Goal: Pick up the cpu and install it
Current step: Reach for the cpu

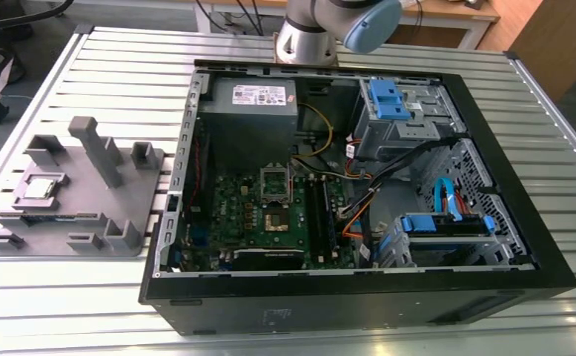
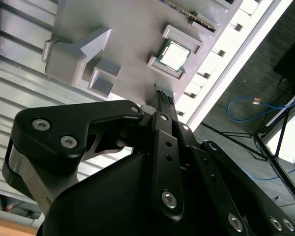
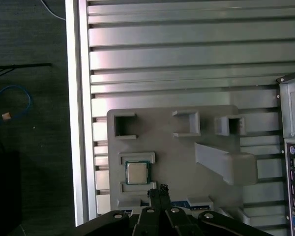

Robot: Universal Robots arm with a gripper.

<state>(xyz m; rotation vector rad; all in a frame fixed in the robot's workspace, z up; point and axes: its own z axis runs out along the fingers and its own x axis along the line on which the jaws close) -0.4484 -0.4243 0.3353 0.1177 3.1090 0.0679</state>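
Silver-grey and shiny on top, the small flat square cpu (image 1: 38, 188) (image 2: 175, 55) (image 3: 136, 172) lies in a framed recess of the matte grey plastic holder plate (image 1: 80, 199). The plate rests on the slatted aluminium desk (image 1: 387, 332), to the exterior view's left of the open black computer case (image 1: 367, 300) with its green motherboard (image 1: 236, 215). In both wrist views the black claw (image 2: 162, 94) (image 3: 160, 189) hangs above the plate near the chip, not touching it, its tips drawn narrow together with nothing between them.
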